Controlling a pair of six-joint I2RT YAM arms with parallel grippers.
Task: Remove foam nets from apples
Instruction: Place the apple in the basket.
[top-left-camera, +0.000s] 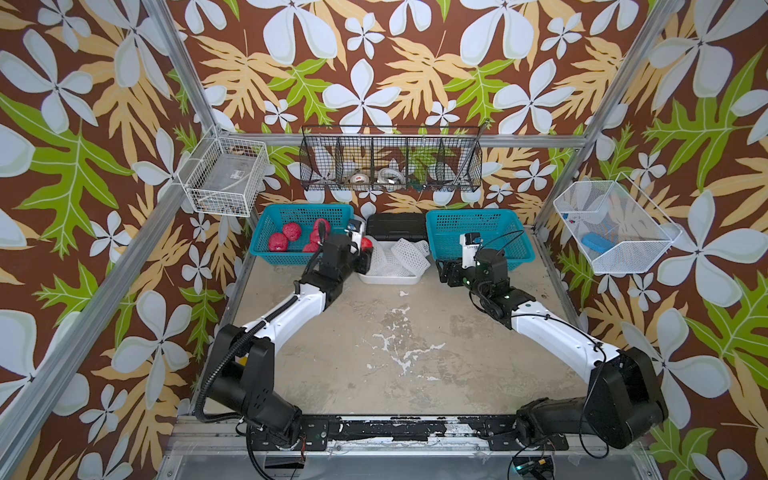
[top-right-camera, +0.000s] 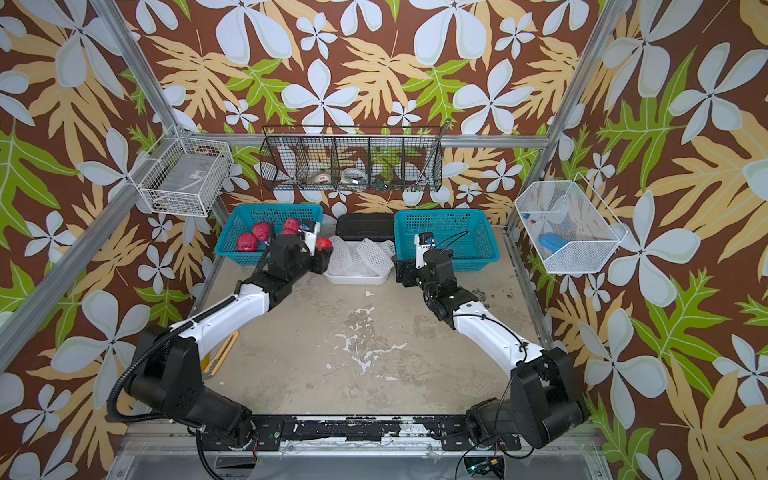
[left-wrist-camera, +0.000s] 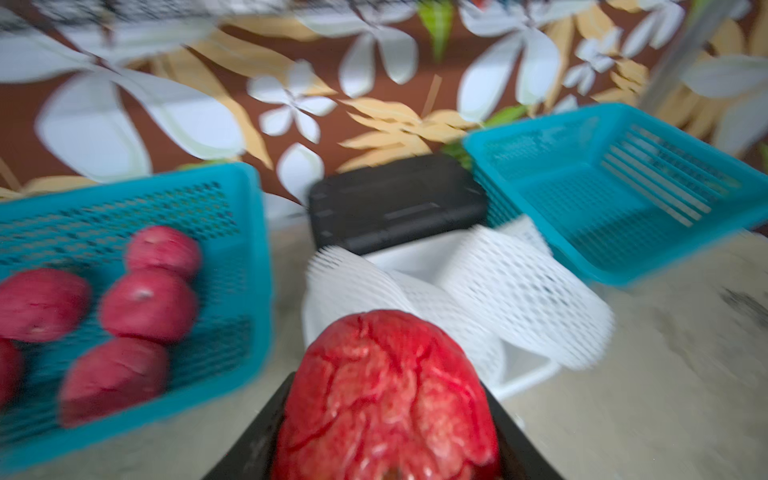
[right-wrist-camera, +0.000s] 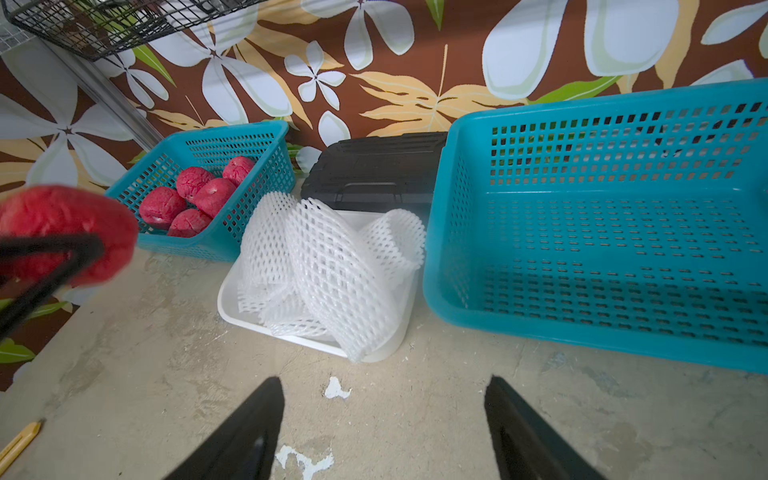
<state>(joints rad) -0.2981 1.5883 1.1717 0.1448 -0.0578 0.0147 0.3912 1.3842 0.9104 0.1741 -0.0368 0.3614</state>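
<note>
From the table (top-left-camera: 415, 353) centre, the tray (top-left-camera: 388, 279) holding the foam nets (top-left-camera: 401, 255) lies at 12 o'clock, the case (top-left-camera: 395, 226) just behind it. The basket (top-left-camera: 307, 207) with apples (top-left-camera: 291, 231) stands at 10 o'clock, the second basket (top-left-camera: 478, 232) at 2 o'clock.

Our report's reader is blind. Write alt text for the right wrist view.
The open right gripper faces a white tray heaped with foam nets. The left gripper holds a bare apple; five apples lie in one teal basket, and the nearer teal basket is empty.

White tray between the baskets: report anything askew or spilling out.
The foam nets are heaped loosely in the white tray, and one sags over the rim facing the robot. Nothing else there looks off.
</note>
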